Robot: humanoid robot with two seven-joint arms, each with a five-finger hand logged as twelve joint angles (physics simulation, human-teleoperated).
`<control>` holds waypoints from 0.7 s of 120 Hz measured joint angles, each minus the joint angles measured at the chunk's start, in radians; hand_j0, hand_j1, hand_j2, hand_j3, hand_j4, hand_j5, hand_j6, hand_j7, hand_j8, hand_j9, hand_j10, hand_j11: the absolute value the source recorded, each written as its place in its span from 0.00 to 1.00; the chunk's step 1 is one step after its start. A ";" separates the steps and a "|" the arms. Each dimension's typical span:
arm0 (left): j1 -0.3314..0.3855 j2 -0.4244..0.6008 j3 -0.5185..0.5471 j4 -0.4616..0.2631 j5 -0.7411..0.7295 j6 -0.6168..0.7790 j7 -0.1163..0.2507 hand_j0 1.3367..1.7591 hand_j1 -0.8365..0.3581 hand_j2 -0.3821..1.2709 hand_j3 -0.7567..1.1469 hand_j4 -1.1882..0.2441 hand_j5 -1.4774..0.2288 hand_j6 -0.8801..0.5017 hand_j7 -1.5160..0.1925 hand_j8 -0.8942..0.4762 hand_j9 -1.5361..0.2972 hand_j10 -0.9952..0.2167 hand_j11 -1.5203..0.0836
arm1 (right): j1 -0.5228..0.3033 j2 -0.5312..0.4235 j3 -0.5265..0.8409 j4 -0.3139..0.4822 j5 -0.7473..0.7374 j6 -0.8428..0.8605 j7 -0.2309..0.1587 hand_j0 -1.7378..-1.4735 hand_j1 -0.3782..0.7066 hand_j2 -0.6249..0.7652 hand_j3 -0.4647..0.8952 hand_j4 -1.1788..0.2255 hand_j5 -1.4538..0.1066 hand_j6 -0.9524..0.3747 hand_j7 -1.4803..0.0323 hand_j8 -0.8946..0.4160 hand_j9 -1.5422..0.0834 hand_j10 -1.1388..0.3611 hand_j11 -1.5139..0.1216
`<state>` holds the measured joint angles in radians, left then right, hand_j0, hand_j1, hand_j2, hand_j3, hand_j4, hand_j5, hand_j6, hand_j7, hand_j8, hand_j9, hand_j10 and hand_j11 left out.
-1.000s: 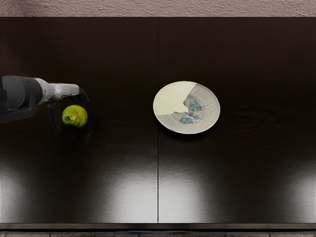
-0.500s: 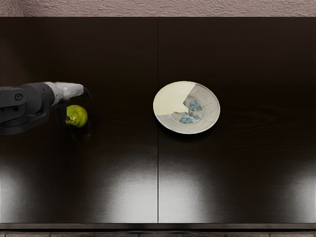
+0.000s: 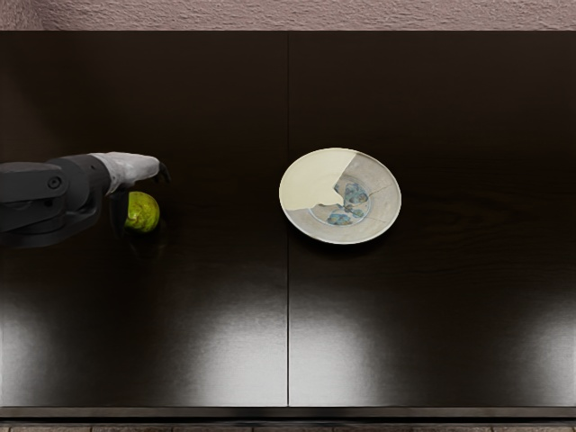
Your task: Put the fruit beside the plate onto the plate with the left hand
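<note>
**Dark glossy worktop, left hand at the fruit, grasp unconfirmed**

The worktop (image 3: 216,306) is near-black and polished, with soft glare patches toward the near edge and a seam (image 3: 288,270) down the middle. A rough pinkish wall (image 3: 288,13) runs along the top.

The fruit (image 3: 143,212) sits on the worktop well left of the plate (image 3: 340,195), so it is not placed yet. The left hand (image 3: 137,180) hangs right over it and covers its left side (dark hand on a dark surface, so we cannot tell whether it is open or closed on the fruit). The right hand is out of view.

Risks as we judge them:
- The fruit is small and rounded with smooth yellow-green skin, pear-like. An off-centre squeeze could squirt it out, and it would roll on this slick top.
- A shallow grip could let it slip during the long carry across to the plate.
- The plate is shallow and looks like glazed ceramic, with a cream patch over grey, a blue motif and a low rim. If we release too high, the fruit could roll out over the rim.
- If we carry too low, we could clip the rim, and the plate probably slides easily on this finish.
</note>
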<state>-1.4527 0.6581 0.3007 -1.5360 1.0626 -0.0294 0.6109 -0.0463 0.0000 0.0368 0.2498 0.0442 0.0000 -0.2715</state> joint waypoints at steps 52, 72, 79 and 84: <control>0.018 -0.023 0.000 0.019 0.002 0.000 0.000 0.76 0.74 0.26 0.40 0.65 0.68 0.45 0.70 0.47 0.66 0.61 0.75 | -0.003 0.000 0.001 -0.001 0.000 0.000 0.000 0.30 0.06 0.45 0.34 0.82 0.91 0.70 0.95 0.66 0.93 0.74 0.90; 0.044 -0.049 0.000 0.049 0.043 0.004 0.000 0.76 0.74 0.27 0.40 0.65 0.67 0.45 0.69 0.46 0.66 0.61 0.74 | -0.005 0.000 0.001 -0.001 0.000 0.000 0.000 0.30 0.06 0.45 0.34 0.82 0.91 0.70 0.95 0.66 0.93 0.74 0.90; 0.046 -0.049 0.000 0.055 0.058 0.012 0.000 0.76 0.72 0.27 0.40 0.65 0.67 0.45 0.69 0.46 0.66 0.61 0.74 | -0.005 0.000 0.001 -0.001 0.000 0.000 0.001 0.30 0.06 0.45 0.34 0.82 0.91 0.70 0.95 0.66 0.93 0.74 0.90; 0.049 -0.051 0.000 0.058 0.064 0.016 0.000 0.76 0.73 0.27 0.40 0.65 0.67 0.45 0.69 0.46 0.66 0.61 0.74 | -0.006 0.000 0.001 -0.001 0.000 0.000 0.000 0.30 0.06 0.45 0.34 0.82 0.91 0.70 0.95 0.66 0.93 0.74 0.90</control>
<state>-1.4041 0.6075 0.3009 -1.4784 1.1270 -0.0131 0.6109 -0.0519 0.0000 0.0383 0.2485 0.0445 0.0000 -0.2711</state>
